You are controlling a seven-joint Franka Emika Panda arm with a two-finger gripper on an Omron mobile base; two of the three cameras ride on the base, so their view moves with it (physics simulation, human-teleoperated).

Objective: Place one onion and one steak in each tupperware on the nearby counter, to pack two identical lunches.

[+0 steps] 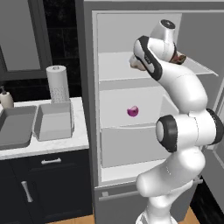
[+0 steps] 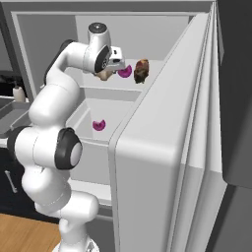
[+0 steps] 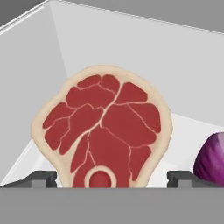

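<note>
So your arm is reaching into the open fridge [image 1: 131,26] at the top shelf, and the tool [image 3: 112,178] has its fingers spread wide apart, one on each side of a steak [image 3: 104,131] without clamping it. In the hand view that steak sits dead centre between the two fingertips [image 3: 43,178], red meat with a pale fat rim and a little round bone at the bottom. Just to its right there's a purple onion [image 3: 212,159], partly cut off by the edge.

From the right base view you get the same top shelf: a purple onion [image 2: 124,72] right beside the tool, and another brownish steak [image 2: 141,71] just right of that. One shelf down there's a second onion [image 1: 132,111] sitting alone in the middle.

Both tupperware are off to the left on the surface [image 1: 61,142]. The nearer-to-fridge one [image 1: 53,120] sits just in front of the paper-towel roll [image 1: 57,83], and the other tupperware [image 1: 15,127] is just beside it on the left. Neither has any food in it yet. A soap bottle [image 1: 6,98] stands at the far left.
</note>
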